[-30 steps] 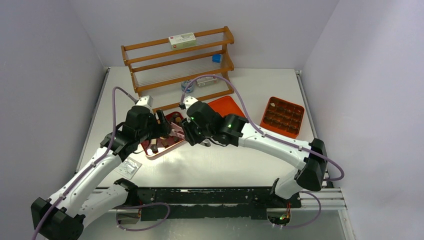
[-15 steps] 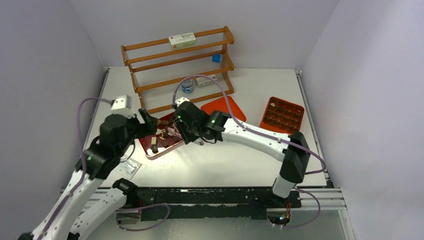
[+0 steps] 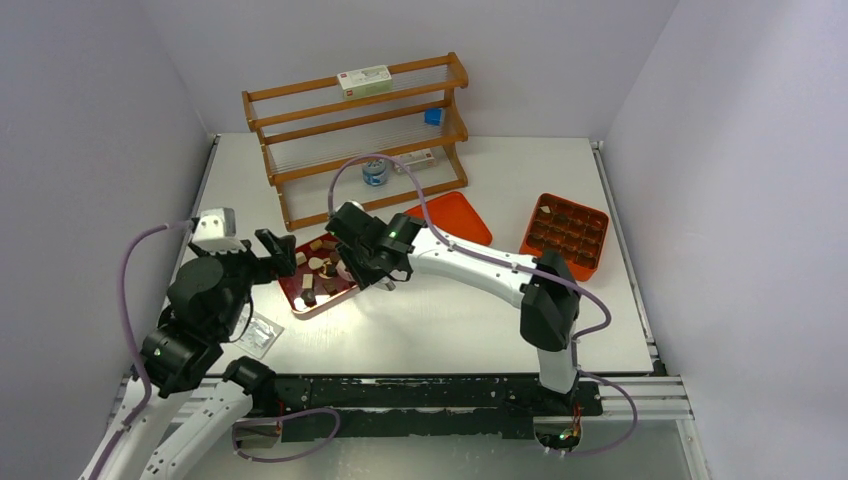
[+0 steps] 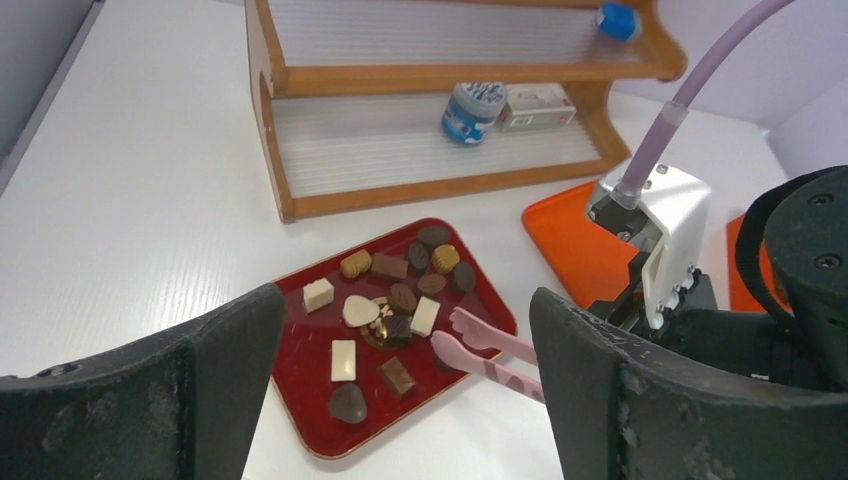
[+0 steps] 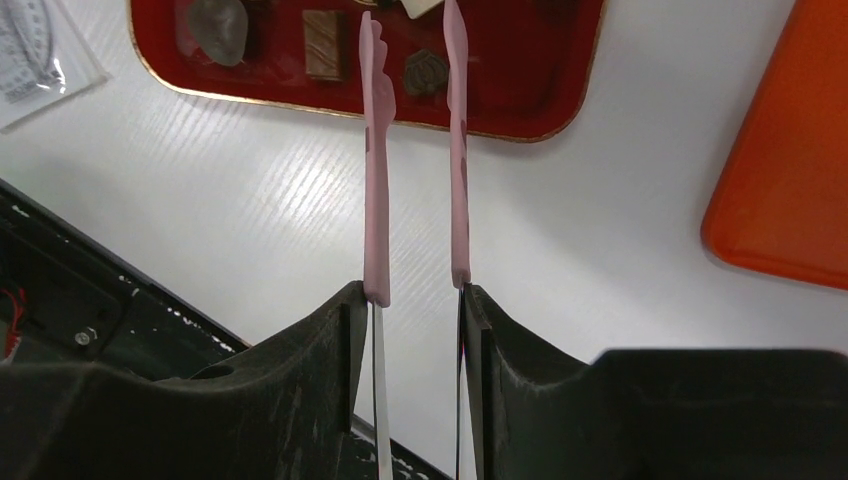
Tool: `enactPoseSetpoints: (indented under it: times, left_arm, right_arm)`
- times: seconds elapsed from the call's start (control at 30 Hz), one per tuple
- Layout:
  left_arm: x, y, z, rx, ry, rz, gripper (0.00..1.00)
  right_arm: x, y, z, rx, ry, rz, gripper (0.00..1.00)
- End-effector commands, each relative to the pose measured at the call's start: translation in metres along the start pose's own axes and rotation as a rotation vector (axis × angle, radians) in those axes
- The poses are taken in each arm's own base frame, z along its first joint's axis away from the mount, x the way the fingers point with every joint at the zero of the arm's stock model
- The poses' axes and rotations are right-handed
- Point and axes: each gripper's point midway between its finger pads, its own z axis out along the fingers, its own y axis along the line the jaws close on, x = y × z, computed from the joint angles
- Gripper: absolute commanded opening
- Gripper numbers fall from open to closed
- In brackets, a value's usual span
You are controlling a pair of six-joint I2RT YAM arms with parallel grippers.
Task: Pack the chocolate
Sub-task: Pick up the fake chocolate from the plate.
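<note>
1. The chocolate [image 4: 385,300], more than a dozen dark, light-brown and cream pieces, lies loose on the dark red tray [image 4: 303,385] on the tabletop [image 3: 450,320]. Most of it sits toward the tray's far half.
2. The orange compartment box [image 3: 602,240] stands well apart to the right, with its orange lid [image 3: 455,215] lying between it and the tray. Its cells look dark. From above I cannot tell how many are filled.
3. The right hand [image 5: 412,300] pinches the handle end of the pink tongs [image 4: 490,355]. The tong tips stand apart over the tray's near-right part with nothing gripped between them, and a dark round piece lies between the tong arms, short of the tips.
4. The left hand [image 3: 275,250] is spread wide and empty, just beside the tray's left edge.
5. Judgement: packing is at best partly done. Nearly all the visible work remains, since every piece on the tray has yet to be gripped, carried across to the box and set into a cell, with the lid presumably last.
</note>
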Motion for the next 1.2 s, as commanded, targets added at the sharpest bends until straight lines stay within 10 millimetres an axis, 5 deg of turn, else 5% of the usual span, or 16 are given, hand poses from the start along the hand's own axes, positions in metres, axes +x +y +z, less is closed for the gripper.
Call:
enactPoseSetpoints:
  times: [0.0, 0.8, 1.17]
  left_arm:
    - [0.000, 0.004, 0.005, -0.028, 0.015, 0.038, 0.97]
    - [-0.011, 0.010, -0.006, -0.038, -0.048, 0.021, 0.97]
    - [-0.009, 0.008, -0.004, -0.030, -0.039, 0.029, 0.97]
  right_arm:
    - [0.000, -0.001, 0.001, 0.017, 0.034, -0.002, 0.43]
    - [0.010, -0.005, 0.023, 0.067, 0.104, -0.034, 0.37]
    - [-0.013, -0.028, -0.005, 0.093, 0.016, 0.021, 0.31]
